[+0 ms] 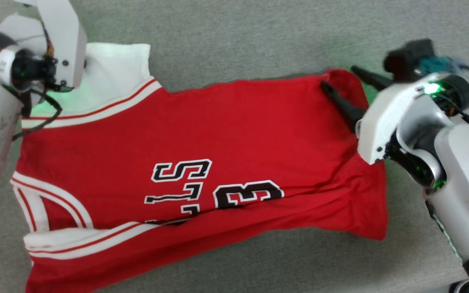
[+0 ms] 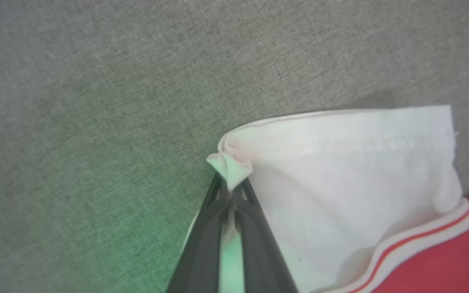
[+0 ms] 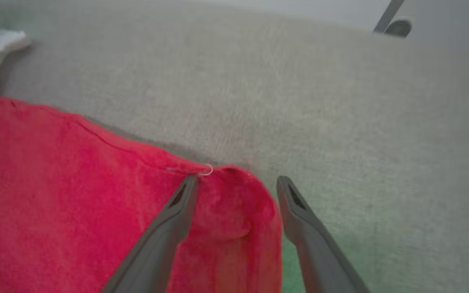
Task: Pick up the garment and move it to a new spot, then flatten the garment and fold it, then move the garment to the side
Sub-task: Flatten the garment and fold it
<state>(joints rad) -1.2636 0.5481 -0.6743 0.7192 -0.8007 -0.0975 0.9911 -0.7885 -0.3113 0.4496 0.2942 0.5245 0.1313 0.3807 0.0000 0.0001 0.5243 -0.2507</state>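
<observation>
garment [image 1: 218,134] lies spread across mid-frame on grey cloth surface [image 1: 259,36], white sleeve [image 1: 116,73] at upper left; left gripper [image 2: 229,191] pinched together on that sleeve's corner; right gripper [image 3: 236,183] fingers apart, straddling the red hem corner [image 3: 234,203] at upper right, one finger over fabric, the other over the surface
</observation>
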